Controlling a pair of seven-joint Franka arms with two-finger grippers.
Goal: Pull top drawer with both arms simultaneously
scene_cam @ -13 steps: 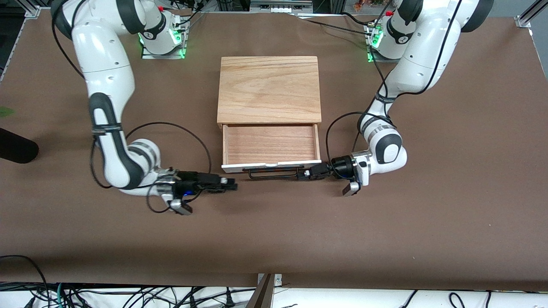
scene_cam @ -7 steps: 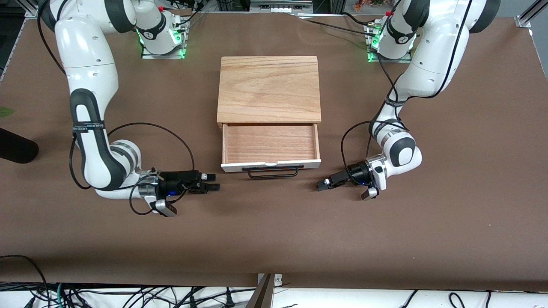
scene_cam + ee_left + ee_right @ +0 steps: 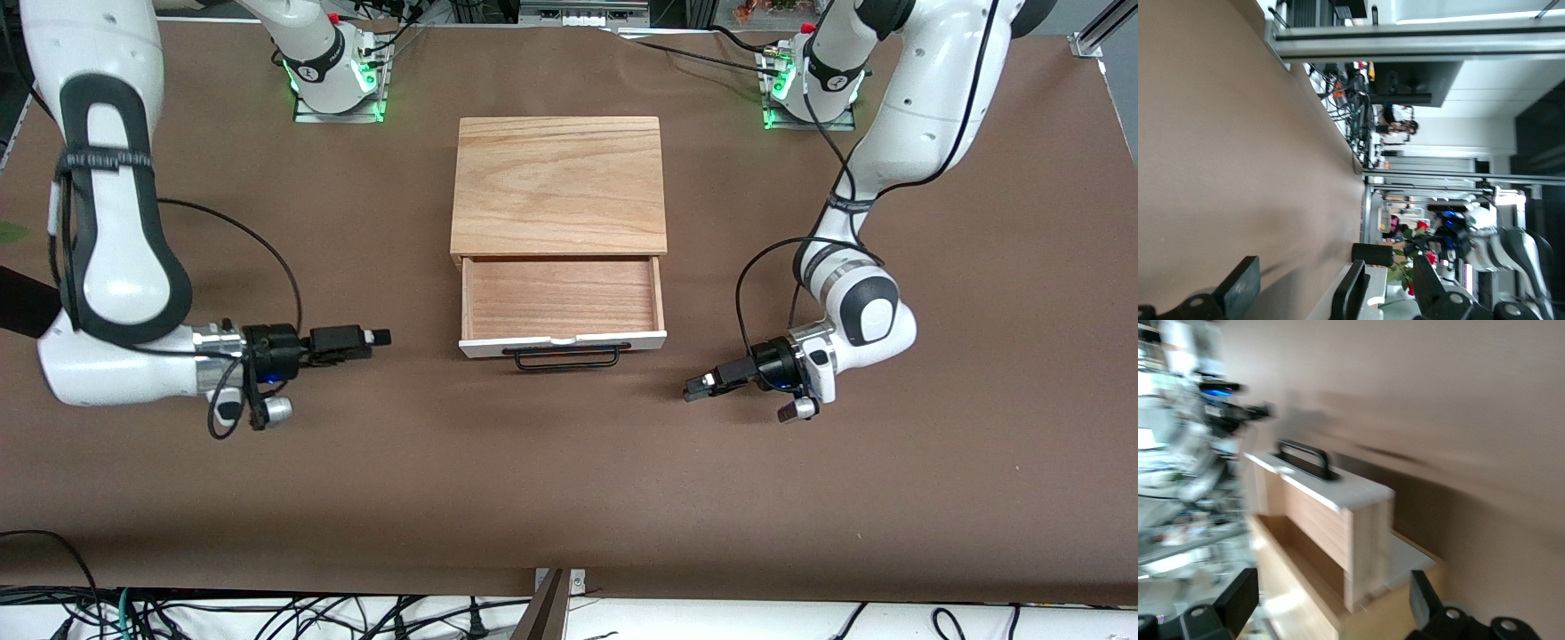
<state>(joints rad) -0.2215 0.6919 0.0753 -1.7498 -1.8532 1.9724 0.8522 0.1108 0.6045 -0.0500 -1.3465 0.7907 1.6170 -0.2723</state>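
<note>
Both released, the left claw [image 3: 695, 392] and right claw [image 3: 380, 337] flank the pulled-out top drawer [image 3: 563, 302].

Light oak cabinet top [image 3: 559, 185] with wavy grain, top drawer [image 3: 562, 302] reddish-brown inside with white front panel, thin black wire handle [image 3: 566, 357], plain brown table [image 3: 569, 480], white arms with black joint bands, black left gripper [image 3: 699, 388] and right gripper [image 3: 377, 337], green base lights [image 3: 378, 84].

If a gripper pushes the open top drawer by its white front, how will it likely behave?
The top drawer looks rigid wood and holds nothing, so probably light; it should slide straight into the cabinet. Its thin wire handle might flex slightly.
</note>
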